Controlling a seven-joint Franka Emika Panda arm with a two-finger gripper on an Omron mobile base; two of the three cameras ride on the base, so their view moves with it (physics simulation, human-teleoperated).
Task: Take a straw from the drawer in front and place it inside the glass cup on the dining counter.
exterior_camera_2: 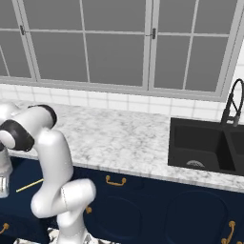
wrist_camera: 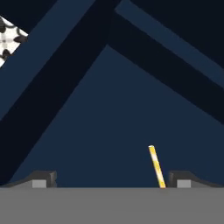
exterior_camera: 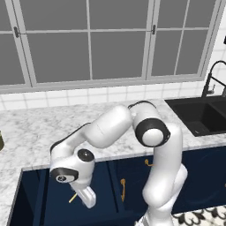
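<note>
Hand (wrist_camera: 109, 183) hangs wide open, pointing down into the open drawer (wrist_camera: 109, 122), the arm folded low over it. The straw (wrist_camera: 156, 166) lies on the drawer floor, between the fingertips (wrist_camera: 183, 178), near one.

You see the straw (wrist_camera: 156, 166) in the hand view only in part: its lower end runs under the bottom band. From the left base view the hand covers most of the straw (exterior_camera: 73, 198), leaving you a short tip. The right base view cuts the gripper (exterior_camera_2: 4, 187) at its left edge, so its fingertips escape you. The drawer (exterior_camera: 31, 194) runs off the picture's bottom.
</note>
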